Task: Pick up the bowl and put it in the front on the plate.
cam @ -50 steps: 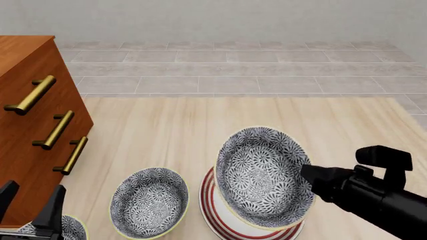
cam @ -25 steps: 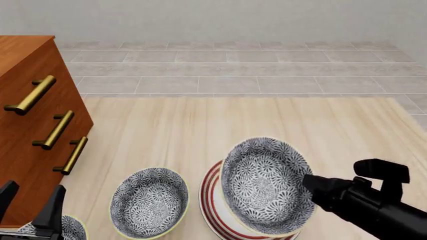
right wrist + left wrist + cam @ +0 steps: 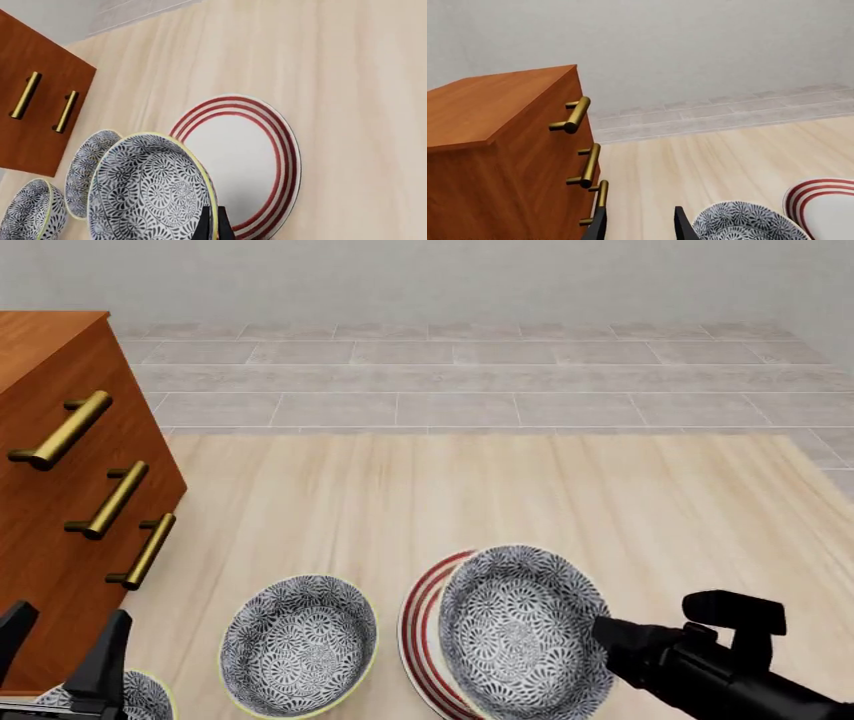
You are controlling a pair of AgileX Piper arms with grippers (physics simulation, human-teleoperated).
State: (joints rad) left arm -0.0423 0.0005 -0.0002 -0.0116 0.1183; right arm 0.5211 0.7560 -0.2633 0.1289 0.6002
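The right gripper [image 3: 212,222] is pinching the rim of the bowl [image 3: 523,632], which is tilting over the plate [image 3: 424,625] near the tabletop's near edge. Two more bowls are sitting leftward. The left gripper [image 3: 60,645] is hanging spread apart.

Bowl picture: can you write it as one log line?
phase: placing | right pincer: shut on bowl rim | bowl: above plate, tilted | left pincer: open, idle
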